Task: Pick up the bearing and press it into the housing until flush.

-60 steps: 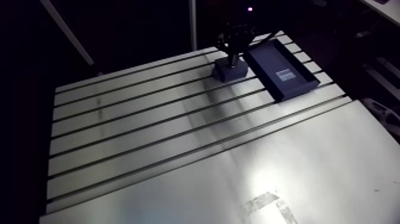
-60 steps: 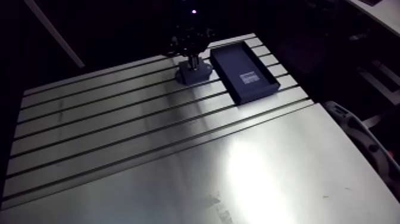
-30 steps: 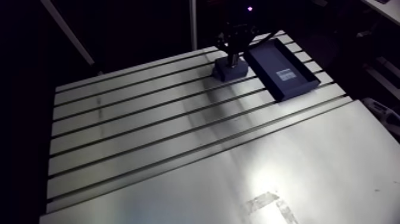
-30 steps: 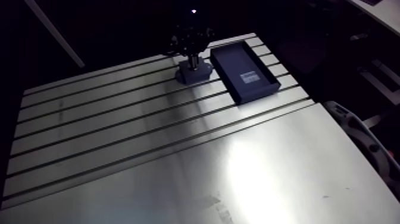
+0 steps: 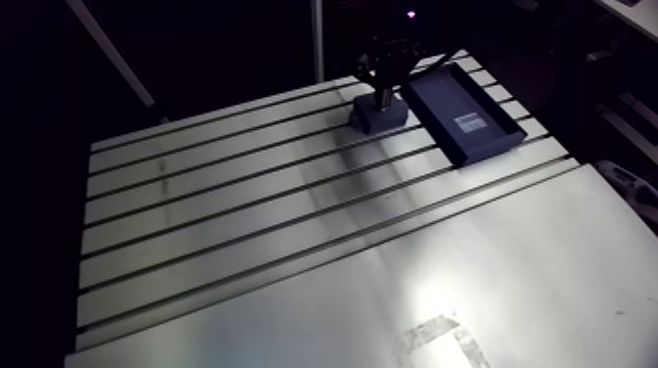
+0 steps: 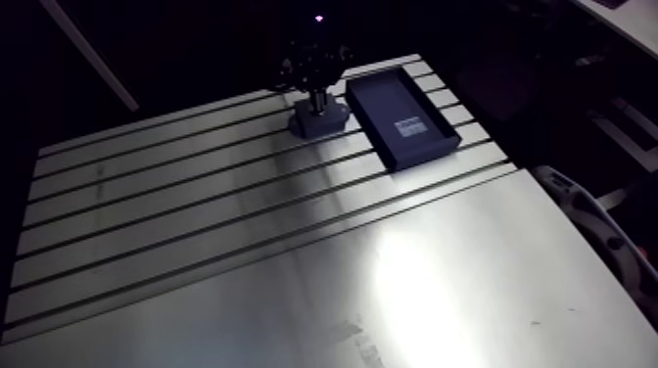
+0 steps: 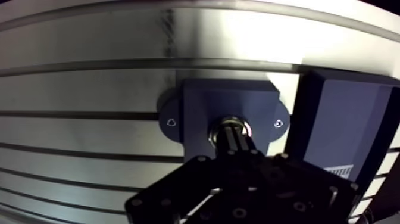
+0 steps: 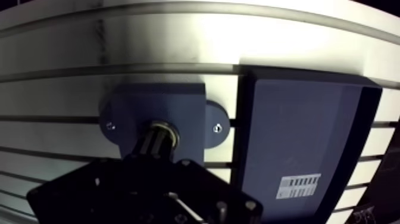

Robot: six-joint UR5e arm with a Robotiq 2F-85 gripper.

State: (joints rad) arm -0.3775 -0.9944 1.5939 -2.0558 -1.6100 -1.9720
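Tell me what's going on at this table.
The robot's two-finger gripper, fingers closed together, stands tip-down on the silvery ring-shaped bearing in the bore of the dark blue flanged housing block on the slotted aluminium table. Whether it sits flush cannot be told. A dark blue rectangular tray with a barcode label lies beside the housing.

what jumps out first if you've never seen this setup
The black claw, fingers shut, rests its tips on a shiny metal ring bearing seated in a dark blue flanged block housing near the far edge of the slotted aluminium table. Beside it lies a dark blue shallow rectangular tray with a barcode label.
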